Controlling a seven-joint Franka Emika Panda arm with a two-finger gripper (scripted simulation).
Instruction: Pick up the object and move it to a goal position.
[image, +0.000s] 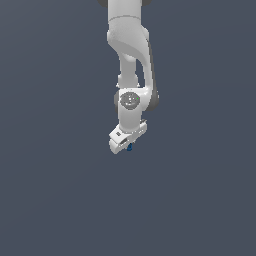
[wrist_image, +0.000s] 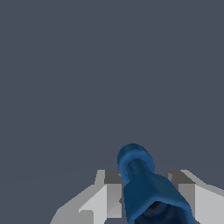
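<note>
Blue object (wrist_image: 146, 188) between fingers (wrist_image: 107, 197)

Blue object (wrist_image: 146, 188) with darker end, white-grey gripper (wrist_image: 144, 197), plain slate-grey background.

Lighting here is pretty flat and soft. The backdrop is one even slate grey in both views, with no glare and no cast shadows that I can spot. My arm (image: 131, 60) reads bright white in the exterior view, lit mostly on the side facing the exterior view's left, with a darker shaded strip running down its other edge. Everything is low-res and a bit jaggy along the outlines. In the wrist view my tool (wrist_image: 148, 192) shows blocky grey shading, and the object (wrist_image: 142, 179) looks soft-edged up close, darker toward its wide end.
</note>
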